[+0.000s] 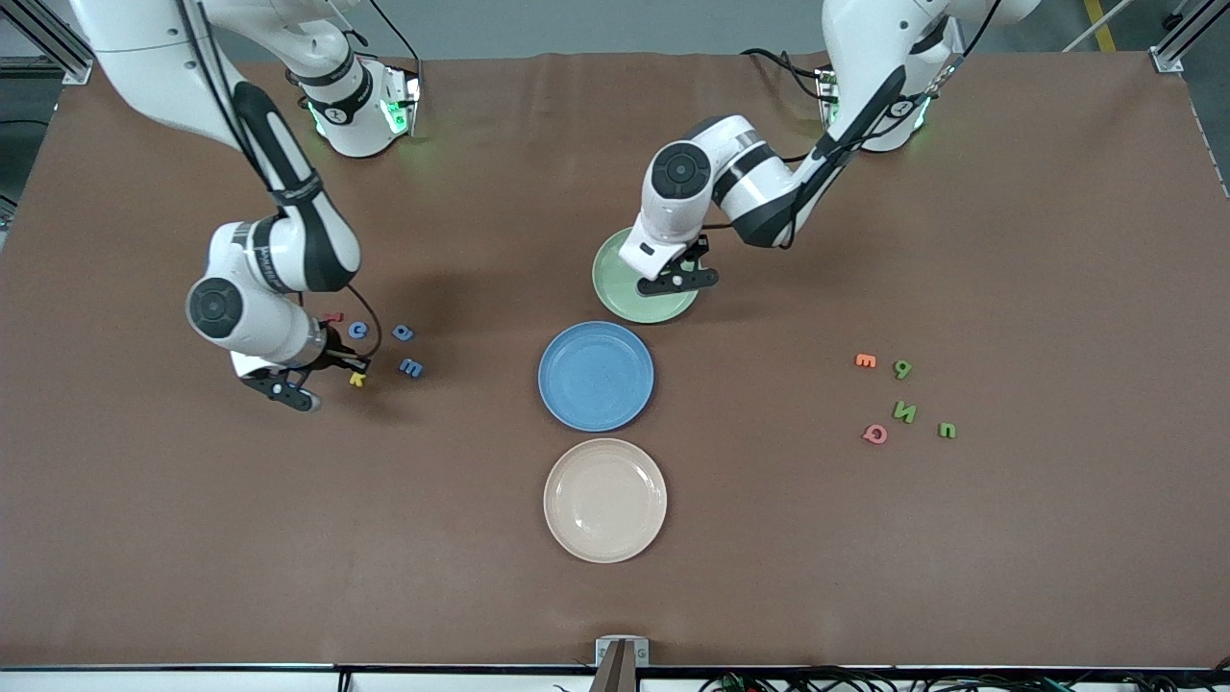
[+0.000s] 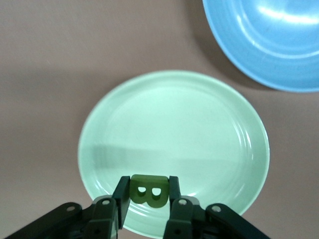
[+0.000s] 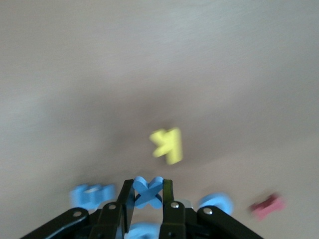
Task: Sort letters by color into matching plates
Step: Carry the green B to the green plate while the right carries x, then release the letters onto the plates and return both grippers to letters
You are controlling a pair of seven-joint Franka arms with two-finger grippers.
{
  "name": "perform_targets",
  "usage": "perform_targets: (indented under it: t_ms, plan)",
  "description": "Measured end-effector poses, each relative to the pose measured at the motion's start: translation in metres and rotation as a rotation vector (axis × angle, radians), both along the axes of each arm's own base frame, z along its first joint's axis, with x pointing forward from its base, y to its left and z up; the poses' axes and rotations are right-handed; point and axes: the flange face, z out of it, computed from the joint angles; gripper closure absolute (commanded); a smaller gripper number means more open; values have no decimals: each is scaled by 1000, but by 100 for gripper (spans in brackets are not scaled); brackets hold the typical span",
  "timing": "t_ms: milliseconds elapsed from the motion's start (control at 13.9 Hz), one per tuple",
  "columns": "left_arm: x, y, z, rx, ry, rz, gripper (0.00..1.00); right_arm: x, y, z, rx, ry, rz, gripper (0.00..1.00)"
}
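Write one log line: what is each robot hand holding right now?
left gripper: shut on green letter, over green plate | right gripper: shut on blue letter

1. The front view looks down from high across the table (image 1: 961,577), facing both robot bases along its top edge, and takes in the whole tabletop.
2. The left wrist view looks down close over the green plate (image 2: 199,119), with the blue plate (image 2: 269,45) at its edge; the front view shows both.
3. The right wrist view sits close above the yellow letter (image 3: 167,144), shared with the front view.
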Motion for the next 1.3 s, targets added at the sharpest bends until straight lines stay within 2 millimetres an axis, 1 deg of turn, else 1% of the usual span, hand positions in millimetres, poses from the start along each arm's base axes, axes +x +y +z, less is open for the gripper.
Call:
perform_targets:
  t_ms: [144, 288, 432, 576, 720, 792, 936, 1008, 1152, 1224, 1296]
  plan:
    - [-7, -5, -10, 6, 14, 32, 2, 6, 61, 22, -7, -29, -60, 100]
    - [-5, -4, -14, 13, 19, 81, 0, 3, 128, 40, -1, -59, -115, 100]
    - [2, 0, -12, 12, 13, 117, 0, -2, 187, 45, 16, -76, -168, 100]
    - [21, 9, -2, 3, -6, 156, 0, -1, 234, 41, 27, -86, -218, 100]
    - [54, 32, 13, 1, -60, 187, 0, 3, 271, 27, 31, -92, -260, 100]
    - [72, 47, 20, 6, -97, 197, 0, 6, 285, 18, 31, -95, -277, 100]
    - [103, 79, 30, 23, -155, 198, 0, 11, 304, 1, 29, -96, -301, 100]
    - [118, 97, 31, 31, -171, 190, 0, 13, 309, -7, 26, -95, -311, 100]
    - [147, 140, 31, 43, -188, 148, 0, 14, 315, -17, 22, -93, -319, 99]
    - [162, 165, 31, 49, -194, 114, 0, 14, 318, -20, 21, -92, -323, 93]
    - [176, 192, 31, 54, -199, 75, 0, 13, 320, -21, 21, -92, -326, 66]
